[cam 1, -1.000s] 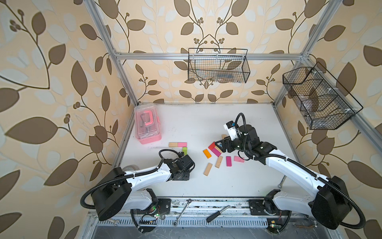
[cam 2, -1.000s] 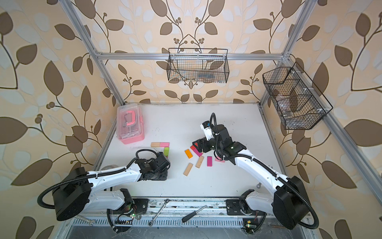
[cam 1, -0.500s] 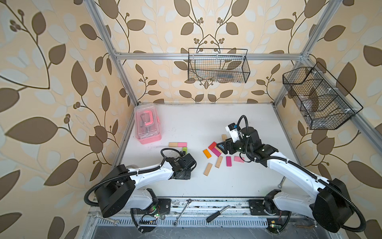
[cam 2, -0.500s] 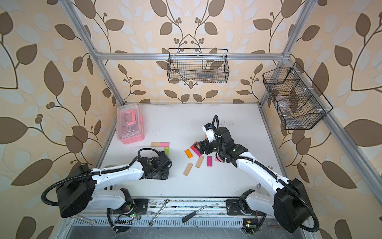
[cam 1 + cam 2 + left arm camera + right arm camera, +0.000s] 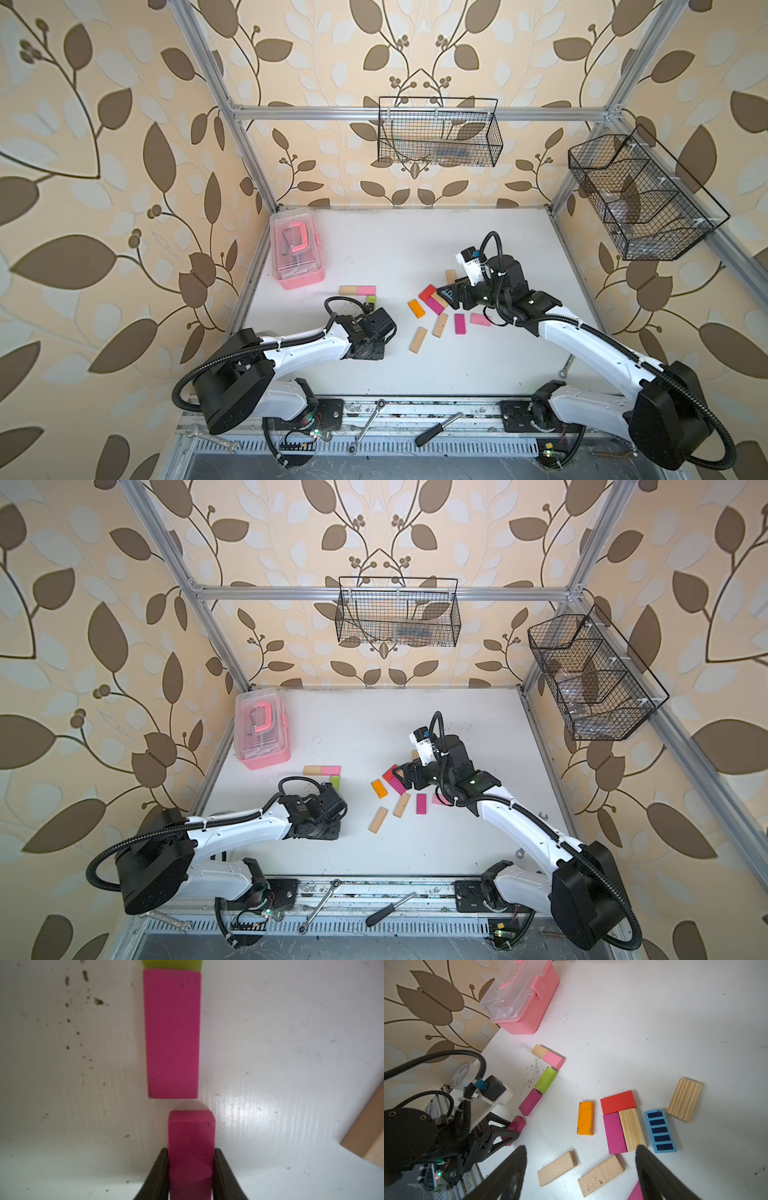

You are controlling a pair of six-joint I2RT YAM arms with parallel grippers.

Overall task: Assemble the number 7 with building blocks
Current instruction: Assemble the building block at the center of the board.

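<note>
**Left arm.** The left fingers [image 5: 158, 1178] are clamped on the two long sides of a magenta block [image 5: 191, 1132], which juts out ahead of them. Whether its underside already rests on the surface [image 5: 270, 1064] cannot be told.

**Figure so far.** A wooden block [image 5: 539, 1050] and a pink block [image 5: 554, 1060] lie end to end as the top bar. A lime green block [image 5: 546, 1080] runs down from the pink end, and a second magenta block [image 5: 172, 1032] lies flat, butted against the green one, as the stem.

**Deciding relation.** The gripped block lies directly past the free end of the laid magenta block. The two long axes are parallel, with a narrow gap between the facing ends. The gripped block sits slightly off the stem line, shifted toward the side where a loose wooden block [image 5: 365, 1126] lies. In my judgement, the coming move calls for a small sideways correction and a short push forward to close the gap before release.

**Right arm.** The right fingers [image 5: 508, 1174] stand wide apart and hold nothing, above the loose blocks [image 5: 432, 305], well apart from the stem. The left arm is plainly the nearer one for this placement.

**Risk.** A forward push made off-line could knock the laid magenta block askew.
</note>
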